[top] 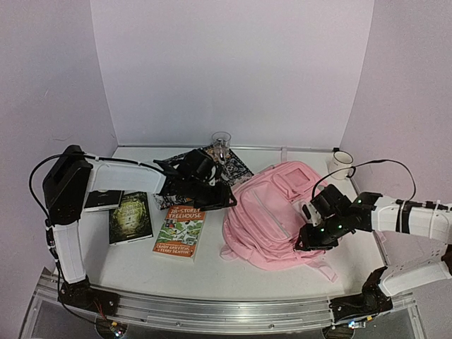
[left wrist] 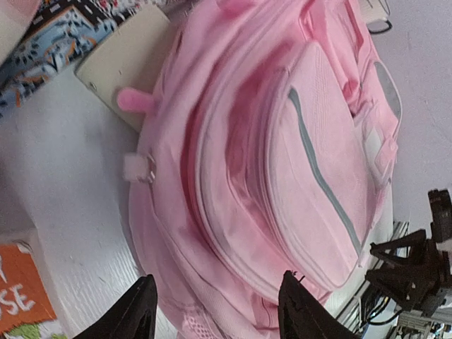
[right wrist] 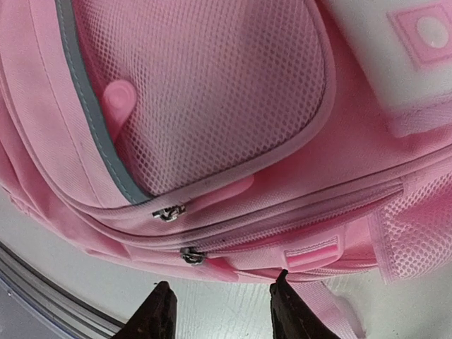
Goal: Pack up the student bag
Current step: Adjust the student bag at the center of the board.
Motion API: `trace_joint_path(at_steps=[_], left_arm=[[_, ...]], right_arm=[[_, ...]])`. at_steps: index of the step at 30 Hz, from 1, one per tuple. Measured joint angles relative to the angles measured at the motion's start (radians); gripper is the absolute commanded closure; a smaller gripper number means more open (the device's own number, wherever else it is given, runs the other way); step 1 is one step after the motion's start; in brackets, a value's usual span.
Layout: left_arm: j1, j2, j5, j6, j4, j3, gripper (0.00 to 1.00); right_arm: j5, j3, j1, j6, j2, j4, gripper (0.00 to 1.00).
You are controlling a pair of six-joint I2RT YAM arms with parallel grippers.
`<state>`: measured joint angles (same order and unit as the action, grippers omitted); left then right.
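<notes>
Pink student bag (top: pixel 275 212) lies flat on the table (top: pixel 212 272), cut off in my wrist views. Left gripper (left wrist: pixel 215 311) by its left edge and right gripper (right wrist: pixel 222 311) at its near edge stand parted, empty.

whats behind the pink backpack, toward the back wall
A white mug stands behind the pink backpack's right corner; a patterned book and a clear glass sit behind its left. Anything under the bag is covered.
</notes>
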<state>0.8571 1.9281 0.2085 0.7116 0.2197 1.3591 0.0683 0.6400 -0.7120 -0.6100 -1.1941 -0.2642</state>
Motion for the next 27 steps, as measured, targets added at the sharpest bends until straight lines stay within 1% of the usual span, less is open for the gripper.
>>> trace_joint_path(at_steps=[4,8,12,16,18,19,23,24,26,27], left_arm=[[0.052,-0.022,0.02,0.027,0.011,-0.045,0.4],[0.098,-0.022,0.034,0.056,0.017,-0.055,0.4],[0.106,-0.021,0.044,0.09,0.011,-0.06,0.41],[0.104,-0.021,0.052,0.119,-0.015,-0.079,0.46],[0.104,-0.018,0.053,0.133,-0.031,-0.09,0.52],[0.104,-0.015,0.055,0.142,-0.041,-0.094,0.56],[0.1,-0.008,0.058,0.175,-0.081,-0.119,0.76],[0.099,-0.008,0.058,0.179,-0.089,-0.126,0.82],[0.095,-0.007,0.058,0.194,-0.107,-0.14,0.92],[0.094,-0.007,0.057,0.202,-0.113,-0.145,0.97]], right_arm=[[0.03,-0.03,0.0,0.002,-0.001,0.011,0.62],[0.052,-0.034,0.0,0.009,-0.031,0.043,0.62],[0.07,-0.036,0.0,0.016,-0.086,0.093,0.62],[0.091,-0.046,0.0,0.022,-0.135,0.137,0.62],[0.103,-0.05,0.0,0.023,-0.15,0.154,0.62],[0.106,-0.052,0.001,0.024,-0.156,0.161,0.64],[0.118,-0.056,0.001,0.036,-0.17,0.177,0.88],[0.125,-0.057,0.002,0.031,-0.17,0.176,0.93],[0.135,-0.058,0.004,0.024,-0.17,0.174,1.0],[0.14,-0.058,0.005,0.022,-0.169,0.173,1.0]])
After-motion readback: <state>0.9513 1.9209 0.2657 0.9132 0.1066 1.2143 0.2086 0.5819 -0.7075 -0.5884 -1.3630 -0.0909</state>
